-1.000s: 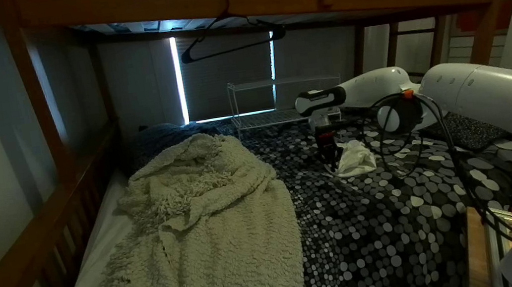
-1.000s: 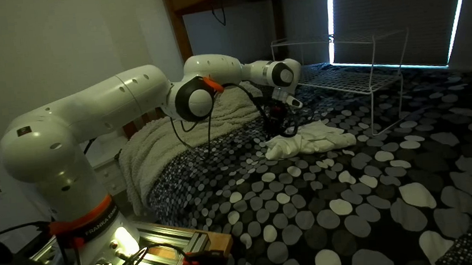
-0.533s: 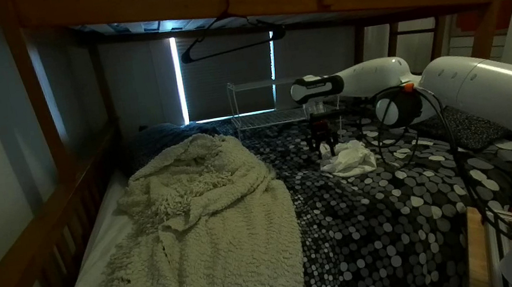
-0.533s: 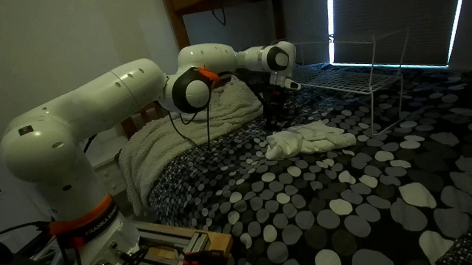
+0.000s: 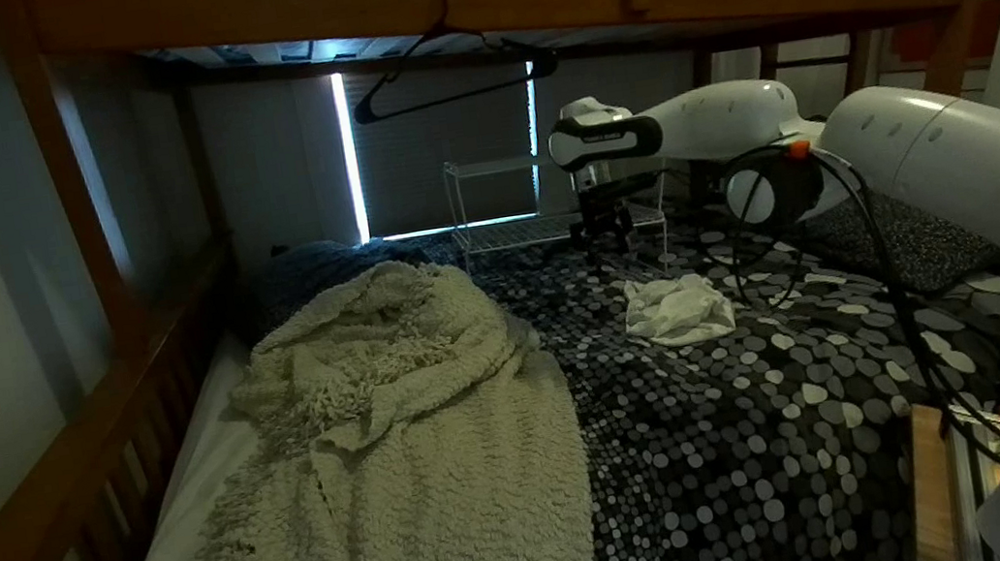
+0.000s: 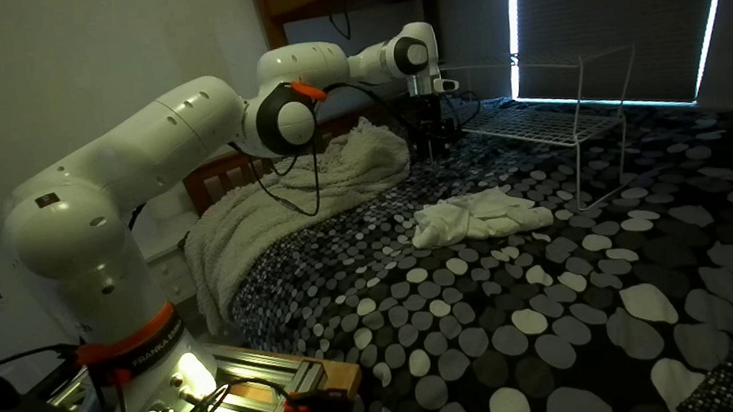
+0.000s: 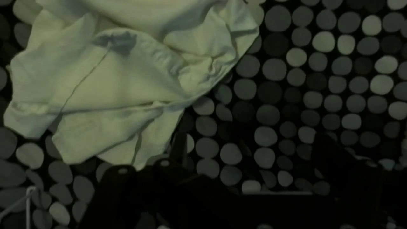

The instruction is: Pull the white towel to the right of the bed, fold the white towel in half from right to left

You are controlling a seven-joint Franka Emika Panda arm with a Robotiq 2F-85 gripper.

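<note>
White towel [image 6: 480, 217] rumpled on the bed [image 6: 444, 338], end effector [image 7: 250, 140] hovering higher, jaws apart

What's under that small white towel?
The pebble-patterned bed cover shows all around the white towel and probably continues beneath it; whatever lies directly underneath is hidden by the rumpled cloth.

Towel [image 7: 127, 79]: white, rumpled; lies on bed [image 6: 535, 311], upper left of wrist view. Bed: black-and-grey pebble pattern, lower right in exterior view.
</note>
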